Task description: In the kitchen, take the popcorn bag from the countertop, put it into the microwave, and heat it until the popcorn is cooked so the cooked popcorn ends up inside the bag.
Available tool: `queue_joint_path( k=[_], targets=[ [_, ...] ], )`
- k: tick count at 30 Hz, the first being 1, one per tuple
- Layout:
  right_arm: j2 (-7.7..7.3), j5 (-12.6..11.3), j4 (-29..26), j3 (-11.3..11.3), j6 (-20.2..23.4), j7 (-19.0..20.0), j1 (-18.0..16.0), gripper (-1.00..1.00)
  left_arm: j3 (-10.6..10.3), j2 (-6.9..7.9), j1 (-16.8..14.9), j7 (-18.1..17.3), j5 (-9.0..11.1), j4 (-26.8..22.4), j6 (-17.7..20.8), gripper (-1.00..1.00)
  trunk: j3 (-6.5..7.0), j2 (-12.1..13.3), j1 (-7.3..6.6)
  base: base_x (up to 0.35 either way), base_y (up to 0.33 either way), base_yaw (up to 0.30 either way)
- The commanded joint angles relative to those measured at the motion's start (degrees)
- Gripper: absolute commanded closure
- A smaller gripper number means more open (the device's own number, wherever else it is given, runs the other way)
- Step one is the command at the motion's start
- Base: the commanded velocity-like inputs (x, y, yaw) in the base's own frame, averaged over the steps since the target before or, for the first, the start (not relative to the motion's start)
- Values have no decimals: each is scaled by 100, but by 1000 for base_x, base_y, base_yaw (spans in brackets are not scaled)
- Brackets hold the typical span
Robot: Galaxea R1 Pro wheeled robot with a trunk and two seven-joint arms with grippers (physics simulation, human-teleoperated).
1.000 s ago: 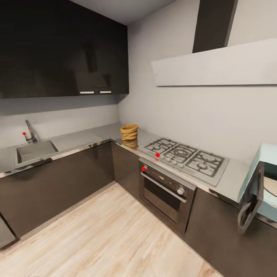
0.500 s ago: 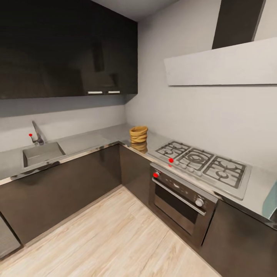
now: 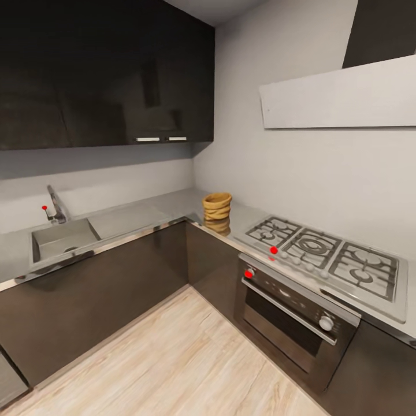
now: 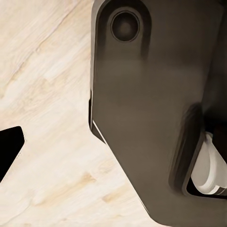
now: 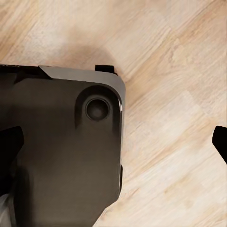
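The popcorn bag (image 3: 217,206), a small tan sack with a rolled rim, stands upright on the grey countertop (image 3: 144,214) in the corner of the kitchen, just left of the gas hob (image 3: 326,260). The microwave is out of view. My right gripper (image 5: 113,142) hangs open over the wooden floor, with one black fingertip (image 5: 10,144) at each side of the right wrist view and nothing between them. In the left wrist view, my left gripper (image 4: 113,146) also points at the floor. One dark fingertip (image 4: 9,151) sits at the picture's edge, so the jaws stand wide apart and empty.
A steel built-in oven (image 3: 294,312) sits under the hob, with the white hood (image 3: 341,98) above. A sink (image 3: 58,240) with a tap lies in the left run of worktop. Dark cabinets line both walls. My dark base (image 4: 151,109) stands on the wooden floor (image 3: 173,358).
The whole head view has shifted: the camera turned left, so the bag, hob and oven slid rightward in the picture and the open pale blue microwave left its right edge. No object moved.
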Motion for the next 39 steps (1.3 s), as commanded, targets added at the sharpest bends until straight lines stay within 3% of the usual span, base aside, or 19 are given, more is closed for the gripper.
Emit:
queue_joint_path(
  k=[1, 25, 39],
  targets=[
    [3, -57, 25, 48, -44, -2, -10, -100, 38, -1, -2, 2, 4, -4, 13, -100, -8, -6, 4, 263, 197, 0],
    [3, -57, 25, 48, -47, -2, -10, -100, 37, -3, -2, -2, 4, -4, 16, -100, -8, -6, 4, 263, 197, -2],
    [3, -57, 25, 48, -69, -2, -10, -100, 38, -3, -2, -1, 4, -4, 16, -100, -8, -6, 4, 260, 200, -263]
  ],
)
